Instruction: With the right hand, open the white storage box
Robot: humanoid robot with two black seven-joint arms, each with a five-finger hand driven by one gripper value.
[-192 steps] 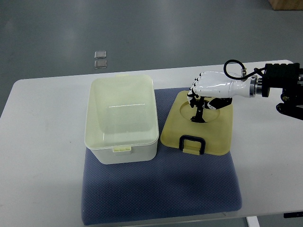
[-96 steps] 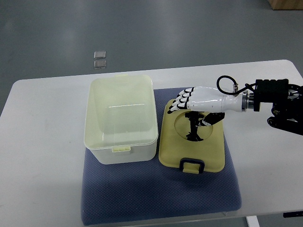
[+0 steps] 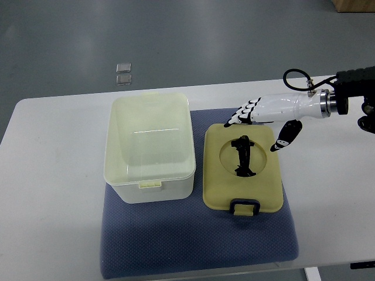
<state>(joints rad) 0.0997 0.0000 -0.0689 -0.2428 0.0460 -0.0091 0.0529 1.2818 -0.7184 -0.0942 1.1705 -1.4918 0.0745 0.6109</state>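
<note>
storage box [image 3: 149,146] open, long axis front-back | lid [image 3: 242,168] flat beside, handle nearest | right robot hand [image 3: 263,120] released

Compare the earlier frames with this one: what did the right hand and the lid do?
The right hand let go of the lid's handle and drew back toward the right, fingers now spread above the lid's far edge. The lid, tilted before, lies flat and squared on the blue mat. The open storage box and the table are unchanged.

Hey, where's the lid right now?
The lid lies flat on the blue mat, right of the open box, below the right robot hand.
</note>
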